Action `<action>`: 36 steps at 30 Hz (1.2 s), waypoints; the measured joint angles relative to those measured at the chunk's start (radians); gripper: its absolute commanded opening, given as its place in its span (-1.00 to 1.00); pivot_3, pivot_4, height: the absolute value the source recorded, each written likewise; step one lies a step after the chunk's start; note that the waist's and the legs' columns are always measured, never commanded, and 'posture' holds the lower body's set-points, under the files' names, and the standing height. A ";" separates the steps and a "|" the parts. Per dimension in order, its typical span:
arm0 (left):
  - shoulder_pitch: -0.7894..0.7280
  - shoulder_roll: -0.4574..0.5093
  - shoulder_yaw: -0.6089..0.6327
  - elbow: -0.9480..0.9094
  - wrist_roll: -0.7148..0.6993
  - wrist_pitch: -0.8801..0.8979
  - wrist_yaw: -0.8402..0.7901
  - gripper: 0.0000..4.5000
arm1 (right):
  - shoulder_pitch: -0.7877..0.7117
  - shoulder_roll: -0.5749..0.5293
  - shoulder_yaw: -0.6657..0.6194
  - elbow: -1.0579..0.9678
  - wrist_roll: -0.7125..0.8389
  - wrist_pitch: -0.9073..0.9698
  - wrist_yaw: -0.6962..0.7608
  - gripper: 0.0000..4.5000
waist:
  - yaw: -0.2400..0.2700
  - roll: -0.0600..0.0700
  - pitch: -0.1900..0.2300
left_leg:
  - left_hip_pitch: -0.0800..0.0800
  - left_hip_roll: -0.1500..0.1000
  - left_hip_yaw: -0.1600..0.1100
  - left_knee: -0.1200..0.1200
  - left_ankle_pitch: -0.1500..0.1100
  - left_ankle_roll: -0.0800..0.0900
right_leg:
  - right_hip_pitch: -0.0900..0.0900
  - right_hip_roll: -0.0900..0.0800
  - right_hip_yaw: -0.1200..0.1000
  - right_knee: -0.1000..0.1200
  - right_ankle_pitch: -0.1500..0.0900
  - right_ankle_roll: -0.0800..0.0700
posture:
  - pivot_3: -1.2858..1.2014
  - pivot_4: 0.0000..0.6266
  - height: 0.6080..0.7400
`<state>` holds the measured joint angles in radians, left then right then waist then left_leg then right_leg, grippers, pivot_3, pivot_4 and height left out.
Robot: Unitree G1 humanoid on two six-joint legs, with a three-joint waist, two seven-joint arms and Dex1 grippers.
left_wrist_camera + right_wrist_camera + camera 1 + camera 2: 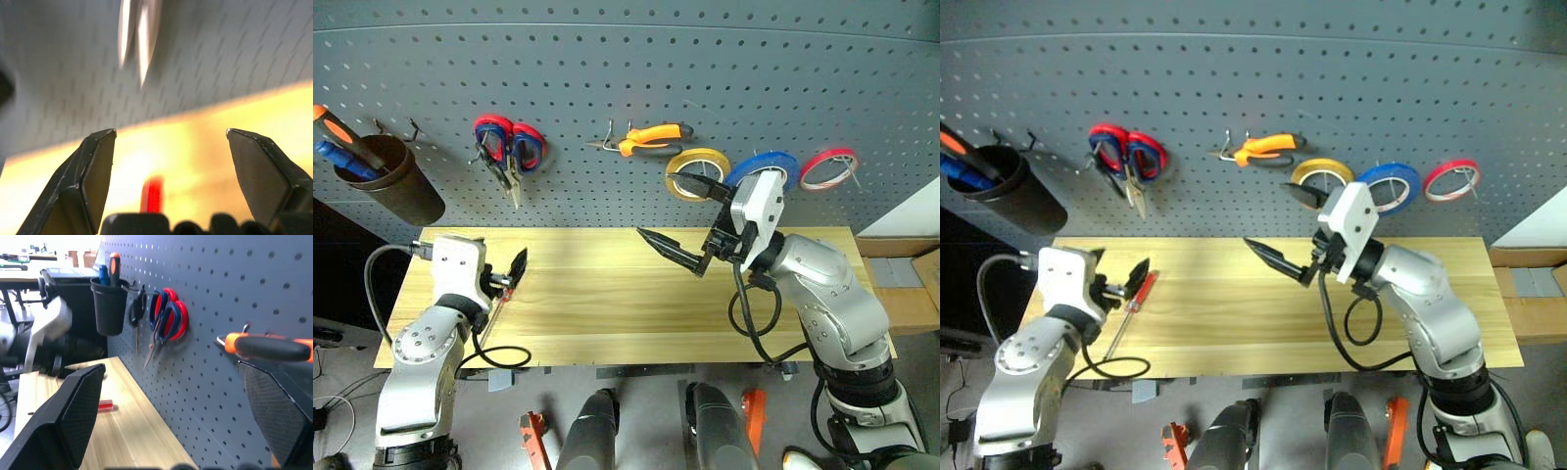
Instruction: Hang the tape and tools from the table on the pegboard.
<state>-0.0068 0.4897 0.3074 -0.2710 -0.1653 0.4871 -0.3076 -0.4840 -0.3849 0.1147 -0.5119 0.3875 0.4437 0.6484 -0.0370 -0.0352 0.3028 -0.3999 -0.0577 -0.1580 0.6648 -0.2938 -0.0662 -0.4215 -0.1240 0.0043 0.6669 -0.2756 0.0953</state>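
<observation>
The red-handled screwdriver (1137, 292) lies on the table (607, 313) near its left end. My left gripper (509, 272) is low over its handle (152, 193), open, with wide gaps on both sides. On the pegboard (626, 59) hang the blue tape (762, 168), the orange-handled pliers (646, 137) and the black-handled scissors (137, 308). My right gripper (658, 206) stands open and empty above the table, in front of the board and below the pliers.
A yellow tape ring (697, 171) and a red tape ring (829, 168) hang either side of the blue one. Red-and-blue scissors (514, 147) hang left of the pliers. A dark cup (396, 181) at the board's left holds an orange-and-black screwdriver.
</observation>
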 measured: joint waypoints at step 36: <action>-0.487 0.167 -0.185 0.821 0.040 0.200 -0.211 0.29 | -0.056 -0.113 0.201 -0.099 -0.027 0.208 0.052 1.00 | -0.045 0.001 0.008 | 0.001 0.000 0.000 0.002 0.000 0.000 | -0.002 0.000 0.000 0.009 0.000 0.000 | -0.04 0.18 1.00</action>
<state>-0.4937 0.6567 0.1224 0.5500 -0.1255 0.6866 -0.5189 -0.5402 -0.4976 0.3159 -0.6107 0.3607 0.6513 0.7003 -0.0824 -0.0342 0.3110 -0.3993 -0.0581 -0.1584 0.6670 -0.2937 -0.0660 -0.4237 -0.1236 0.0048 0.6760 -0.2758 0.0950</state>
